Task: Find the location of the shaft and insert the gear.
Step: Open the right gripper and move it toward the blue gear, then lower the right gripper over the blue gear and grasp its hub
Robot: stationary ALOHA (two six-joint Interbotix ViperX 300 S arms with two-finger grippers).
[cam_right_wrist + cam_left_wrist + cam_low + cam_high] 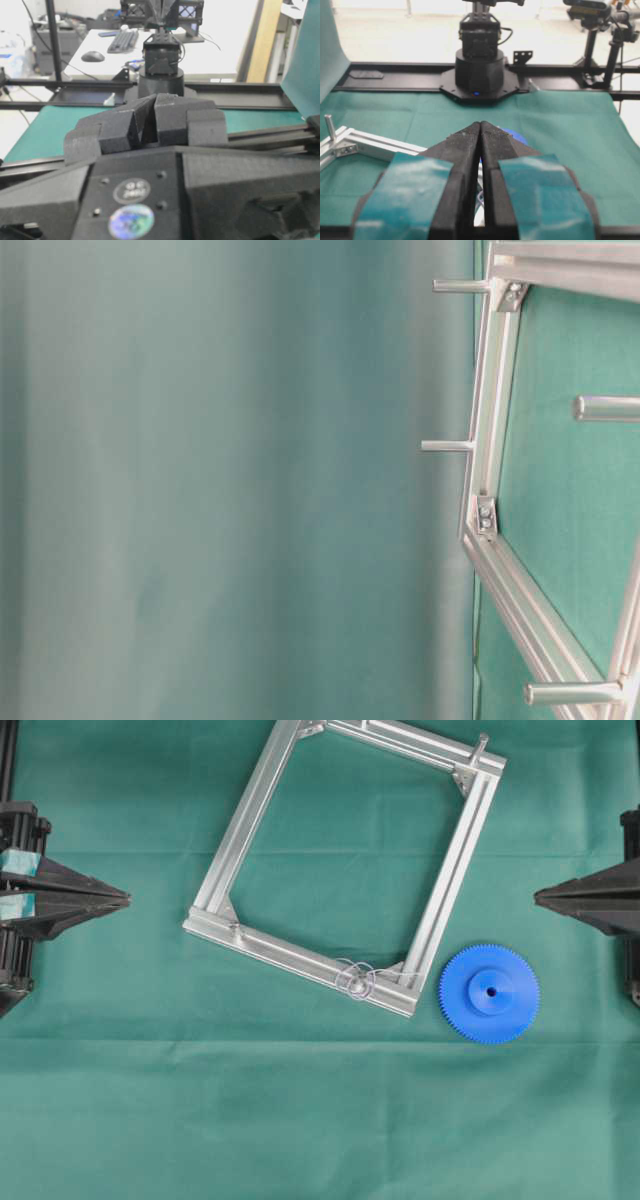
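Waiting at the table's two sides, both grippers are sitting clenched and empty, so the task is only beginning. The left gripper is pointing inward with its jaws pressed together; the right gripper is mirroring it, jaws likewise closed. The gear is lying flat on the green cloth, ahead of the right jaws and a little to one side, well apart from them. The shaft is standing on the frame rail well away from the gear, far ahead of the left jaws. Next, I judge, the right jaws need releasing and lowering over the gear's rim. A round sticker on the right wrist is showing writing too blurred for reading.
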